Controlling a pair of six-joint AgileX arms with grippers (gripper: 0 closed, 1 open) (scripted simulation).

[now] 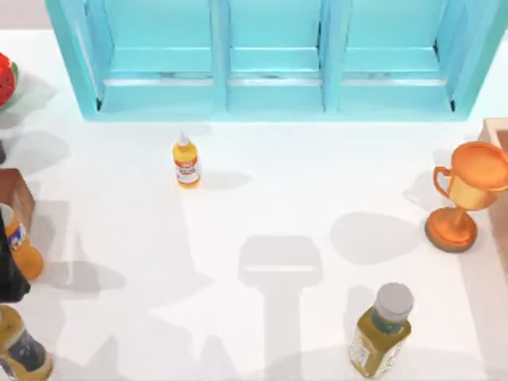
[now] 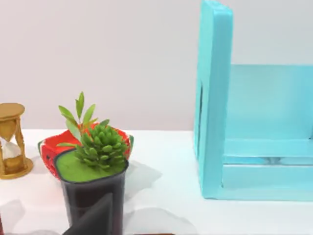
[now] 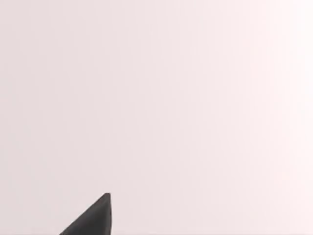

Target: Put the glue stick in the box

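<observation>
Left to right in the top view. At the table's (image 1: 317,182) far left edge, by the back, a red and green bowl (image 1: 5,79). Below it a brown block (image 1: 16,194), then an orange bottle (image 1: 22,248) with a dark bit of the left arm just beside it. Down in the front left corner, one more bottle (image 1: 20,349).

Left gripper (image 2: 93,219) low by a dark pot (image 2: 93,193) with a green plant (image 2: 100,142), close up in the left wrist view. Just one dark tip in sight, so grip open or closed: cannot tell. Behind the pot the red bowl, and off to one side a gold hourglass (image 2: 11,139).

Next, the glue stick (image 1: 186,161), on the white table, left of the middle. White cap toward the box (image 1: 278,95), close to the front of its left part but not touching. Nothing holding it.

Along the back, the big blue box with three open parts.

Near the front right, a yellow-green bottle (image 1: 382,329) with a grey cap. At the right edge, a gold cup (image 1: 464,194).

Right gripper (image 3: 90,218) against a plain pale wall in the right wrist view. Grip: cannot tell.
</observation>
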